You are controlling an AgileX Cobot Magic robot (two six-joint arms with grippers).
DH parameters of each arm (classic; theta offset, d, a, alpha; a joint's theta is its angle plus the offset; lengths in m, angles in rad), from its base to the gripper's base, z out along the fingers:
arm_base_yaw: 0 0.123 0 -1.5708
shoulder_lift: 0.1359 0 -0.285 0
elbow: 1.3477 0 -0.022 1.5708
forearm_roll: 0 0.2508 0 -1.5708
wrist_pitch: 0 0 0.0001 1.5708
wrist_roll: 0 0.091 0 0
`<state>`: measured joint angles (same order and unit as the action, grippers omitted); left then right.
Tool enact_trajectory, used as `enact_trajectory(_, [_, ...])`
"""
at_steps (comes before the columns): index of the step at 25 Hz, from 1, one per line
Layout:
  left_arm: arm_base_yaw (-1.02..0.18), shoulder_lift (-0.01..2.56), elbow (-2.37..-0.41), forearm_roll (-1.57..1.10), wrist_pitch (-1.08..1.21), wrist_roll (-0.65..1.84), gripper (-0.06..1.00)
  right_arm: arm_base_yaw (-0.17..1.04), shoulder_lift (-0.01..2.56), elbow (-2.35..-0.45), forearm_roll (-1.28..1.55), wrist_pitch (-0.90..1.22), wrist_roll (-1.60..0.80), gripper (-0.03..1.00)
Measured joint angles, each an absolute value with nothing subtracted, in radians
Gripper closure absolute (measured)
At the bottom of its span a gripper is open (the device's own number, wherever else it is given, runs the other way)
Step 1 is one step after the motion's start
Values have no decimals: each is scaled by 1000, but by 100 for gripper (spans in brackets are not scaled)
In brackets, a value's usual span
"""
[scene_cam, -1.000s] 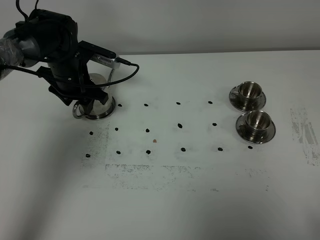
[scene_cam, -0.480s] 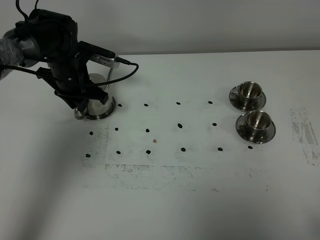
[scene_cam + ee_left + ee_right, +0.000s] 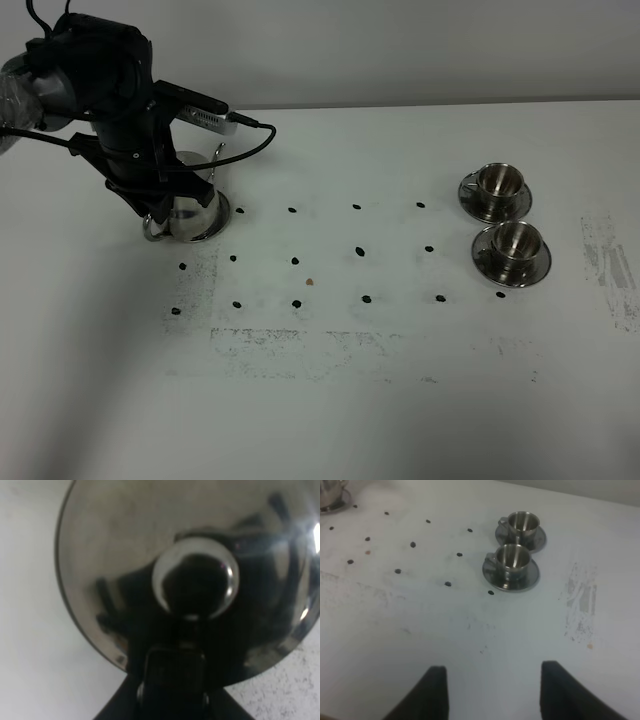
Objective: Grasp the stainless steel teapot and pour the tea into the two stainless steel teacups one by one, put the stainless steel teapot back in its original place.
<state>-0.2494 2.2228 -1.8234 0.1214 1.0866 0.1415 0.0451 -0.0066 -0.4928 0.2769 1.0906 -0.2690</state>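
Observation:
The stainless steel teapot [image 3: 197, 206] stands at the table's far left, under my left arm. My left gripper [image 3: 163, 208] is shut on the teapot at its handle side, and the loop handle [image 3: 150, 229] pokes out below the arm. In the left wrist view the lid [image 3: 125, 540] and its knob [image 3: 195, 577] fill the frame, with the gripper [image 3: 172, 672] dark beneath them. The two stainless steel teacups [image 3: 497, 182] [image 3: 515, 240] sit on saucers at the right, also seen as teacups [image 3: 520, 522] [image 3: 512, 557]. My right gripper [image 3: 493, 667] hovers open and empty, short of the cups.
Small dark dots [image 3: 361, 250] mark a grid across the middle of the white table [image 3: 330, 400]. Grey scuffs [image 3: 605, 265] lie at the right edge. The left arm's cable [image 3: 255, 140] loops over the teapot. The teapot [image 3: 329, 499] shows far off in the right wrist view.
My left gripper's jaws have closed on the teapot. The arm and pot have shifted slightly to the left. The cups and the right gripper have not moved.

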Motion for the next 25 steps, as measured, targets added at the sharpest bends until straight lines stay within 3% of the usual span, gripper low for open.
enact_trajectory(25, [-258,2216,-1875,126,1082,246,77,45,-7,-493,278,1091,-269,56])
